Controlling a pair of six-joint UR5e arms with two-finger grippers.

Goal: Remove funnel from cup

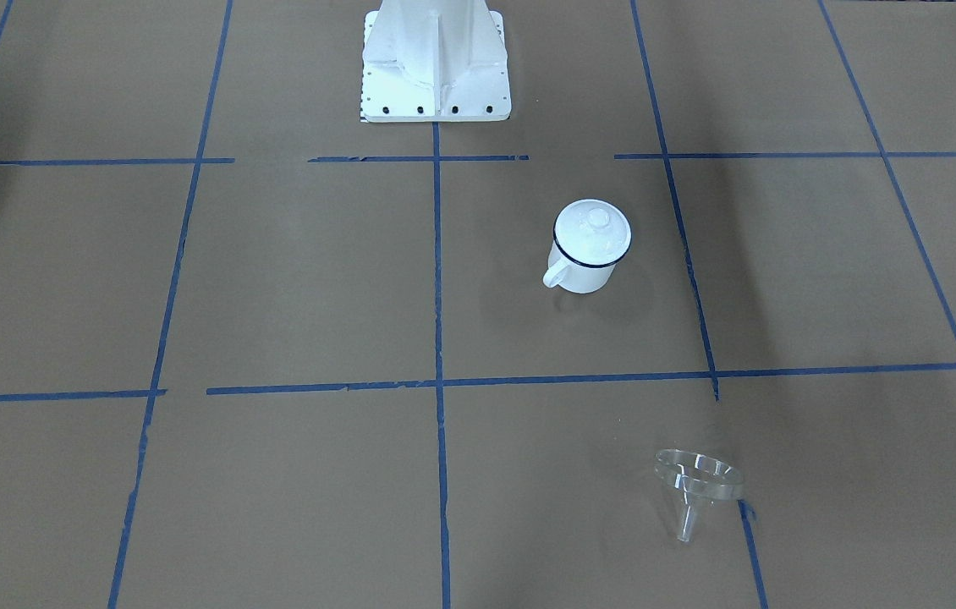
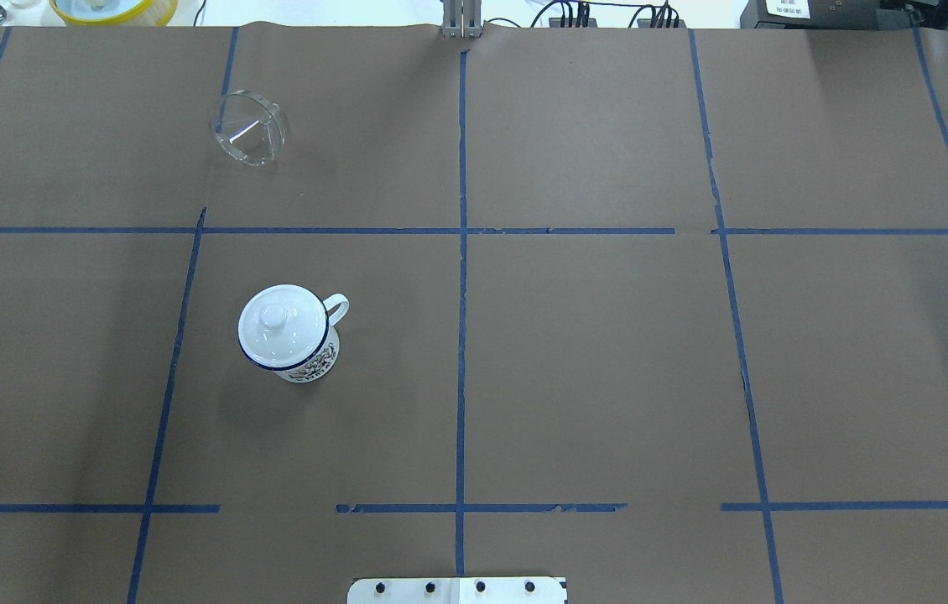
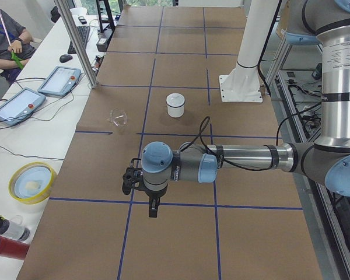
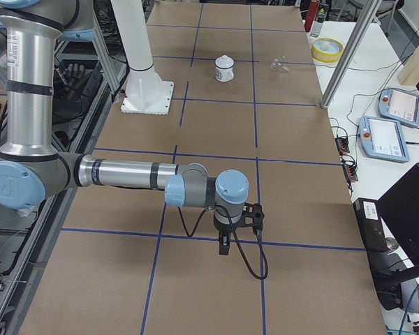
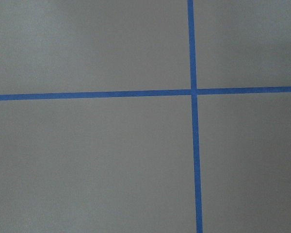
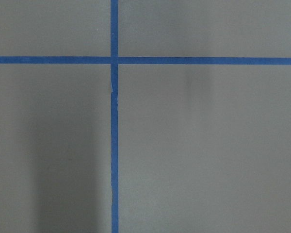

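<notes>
The clear plastic funnel (image 2: 247,127) lies on its side on the brown table, apart from the cup; it also shows in the front view (image 1: 698,478) and the left side view (image 3: 118,118). The white enamel cup (image 2: 312,362) stands upright with a round white lid (image 2: 277,323) on it; in the front view the cup (image 1: 584,277) carries the lid (image 1: 595,230). My left gripper (image 3: 153,207) hangs over bare table far from both; I cannot tell whether it is open or shut. My right gripper (image 4: 223,248) likewise, cannot tell. Both wrist views show only paper and blue tape.
The white robot base (image 1: 436,59) stands at the table's robot side. A yellow bowl (image 2: 113,8) sits past the far edge. Two teach pendants (image 3: 58,80), a metal post (image 3: 76,41) and a person are on the operators' side.
</notes>
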